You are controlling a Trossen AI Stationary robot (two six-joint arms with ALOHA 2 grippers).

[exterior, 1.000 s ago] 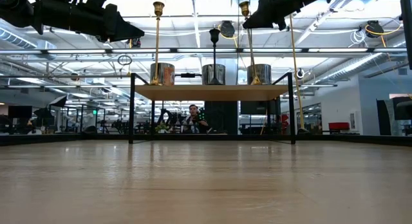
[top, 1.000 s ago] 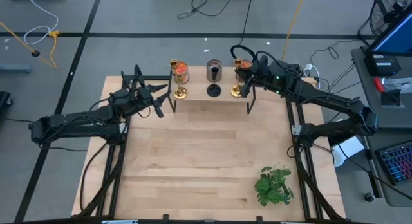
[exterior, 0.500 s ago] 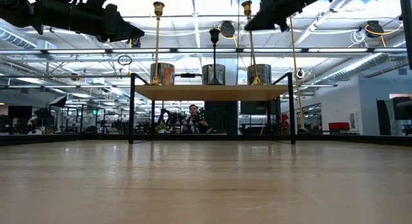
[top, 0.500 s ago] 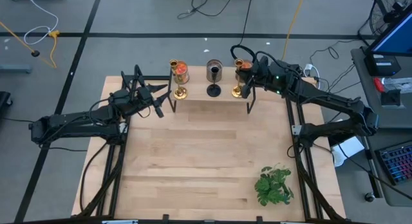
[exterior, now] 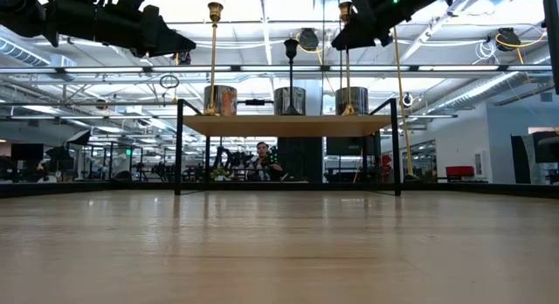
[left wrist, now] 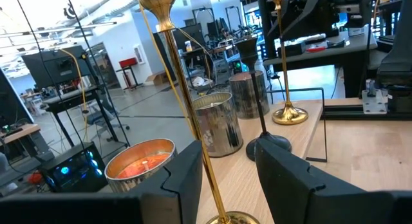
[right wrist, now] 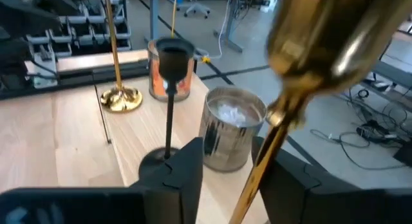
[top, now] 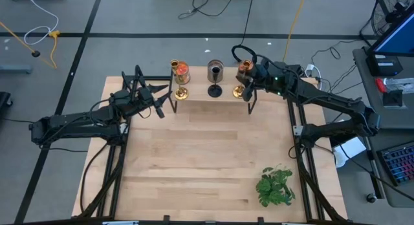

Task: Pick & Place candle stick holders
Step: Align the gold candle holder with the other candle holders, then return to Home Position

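Shelf [top: 213, 103]: raised at table's far edge, holding three holders and three jars.
Right gripper [top: 248, 81]: fingers apart around right gold holder [top: 239, 90].
Left gripper [top: 157, 99]: fingers apart, stem of left gold holder [top: 180, 92] just beyond them.
Black holder [top: 214, 90]: mid-shelf, untouched.

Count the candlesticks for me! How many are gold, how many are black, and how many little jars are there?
Gold candle stick holders: 2, the left gold holder and the right gold holder
Black candle stick holder: 1
Jars: 3, the left jar, middle jar and right jar
Total: 6
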